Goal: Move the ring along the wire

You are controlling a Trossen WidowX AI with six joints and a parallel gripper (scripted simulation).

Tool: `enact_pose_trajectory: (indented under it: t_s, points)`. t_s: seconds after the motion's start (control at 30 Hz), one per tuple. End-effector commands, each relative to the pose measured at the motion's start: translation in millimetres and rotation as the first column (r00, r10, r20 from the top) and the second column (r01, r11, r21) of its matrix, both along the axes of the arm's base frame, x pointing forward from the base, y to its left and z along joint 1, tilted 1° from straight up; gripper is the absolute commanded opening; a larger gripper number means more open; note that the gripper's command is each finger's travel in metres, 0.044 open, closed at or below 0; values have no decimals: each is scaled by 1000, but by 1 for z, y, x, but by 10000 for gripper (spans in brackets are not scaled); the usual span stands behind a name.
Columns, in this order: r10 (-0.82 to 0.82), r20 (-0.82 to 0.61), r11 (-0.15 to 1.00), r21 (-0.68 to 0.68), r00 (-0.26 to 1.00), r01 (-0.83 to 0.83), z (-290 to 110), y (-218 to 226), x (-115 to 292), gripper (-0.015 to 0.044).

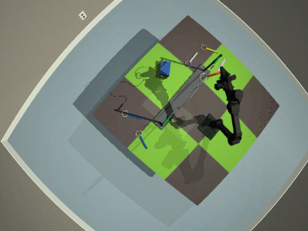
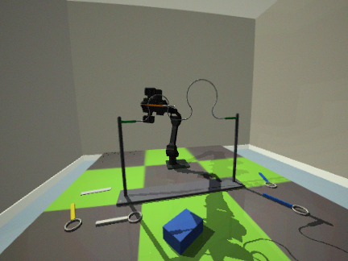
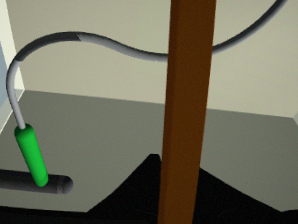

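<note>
One orange handle [image 3: 186, 96], clamped between the fingers of the gripper [image 2: 152, 105], runs straight up the middle of the wrist view. Handle is a plain orange bar; its grey ring [image 2: 154, 105] encircles the wire [image 2: 201, 82] past the top of the first small hump, on the side falling away from the left post. Whether ring and wire touch cannot be told. Arm [image 2: 174, 133] stands behind the frame, forearm raised, wrist reaching toward that post.
</note>
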State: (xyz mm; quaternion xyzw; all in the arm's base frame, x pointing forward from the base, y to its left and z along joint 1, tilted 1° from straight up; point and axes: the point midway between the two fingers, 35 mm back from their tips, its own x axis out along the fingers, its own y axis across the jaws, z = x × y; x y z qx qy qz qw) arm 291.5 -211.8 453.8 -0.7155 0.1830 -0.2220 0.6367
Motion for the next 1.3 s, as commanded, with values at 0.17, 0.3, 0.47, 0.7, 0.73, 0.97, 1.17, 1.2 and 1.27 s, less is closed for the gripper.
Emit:
enact_pose_trajectory:
  t_s: [0.17,0.3,0.47,0.7,0.73,0.97,1.17,1.2,1.27]
  points:
    - [2,-11,1000,-26,1000,-2,-8,-2,1,-150]
    - [2,-10,1000,-4,1000,-2,-15,-4,1,-150]
    - [2,-6,999,53,1000,-2,-26,-5,1,-150]
    - [3,2,985,172,1000,-3,-46,-6,1,-150]
    - [3,3,981,193,1000,-3,-49,-5,1,-150]
    - [3,12,944,331,1000,-7,-71,-2,1,-150]
    - [1,21,892,451,1000,-11,-90,3,2,-150]
    - [1,22,882,471,1000,-11,-93,5,2,-150]
    - [0,25,861,508,1000,-13,-99,7,2,-150]
